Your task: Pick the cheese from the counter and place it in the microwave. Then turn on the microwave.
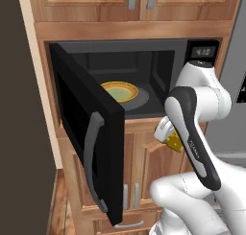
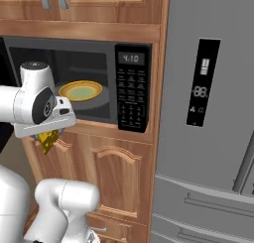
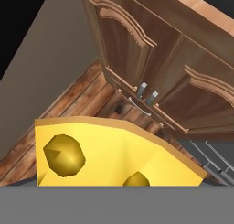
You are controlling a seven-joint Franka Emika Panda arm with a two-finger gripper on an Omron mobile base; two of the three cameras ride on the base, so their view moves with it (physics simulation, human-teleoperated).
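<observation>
The microwave (image 1: 125, 80) door (image 1: 89, 133) hangs wide open and swings out to the left. Its grey handle (image 1: 93, 157) faces the robot. The dark hole of the oven is open at the front, with room above the round yellow-rimmed plate (image 1: 120, 91) that sits on the floor inside. The plate takes up much of the middle of that floor.

The cheese (image 2: 48, 140) is not inside. It hangs in the air just below the bottom edge of the microwave opening, in front of the wooden cabinet doors (image 2: 106, 182) under it. The gripper (image 2: 49, 133) has hold of the cheese from above, with its fingers spread wide around the wedge. In the left base view only a small yellow corner of the cheese (image 1: 174, 142) peeks out, because the white arm covers the rest. The fingers are hard to make out in both base views.

In the hand view the cheese (image 3: 109, 159) takes up the bottom, with two round holes in its face. Its lower part is cut off. Past it are the brown cabinet doors (image 3: 151, 67), their small steel handles (image 3: 147, 94) and the wood floor (image 3: 68, 104) far below.

To the right of the microwave stands a tall grey fridge (image 2: 208, 118), close beside the keypad (image 2: 132, 95). The clock display (image 2: 131, 58) glows, and its numbers read 4:10.
</observation>
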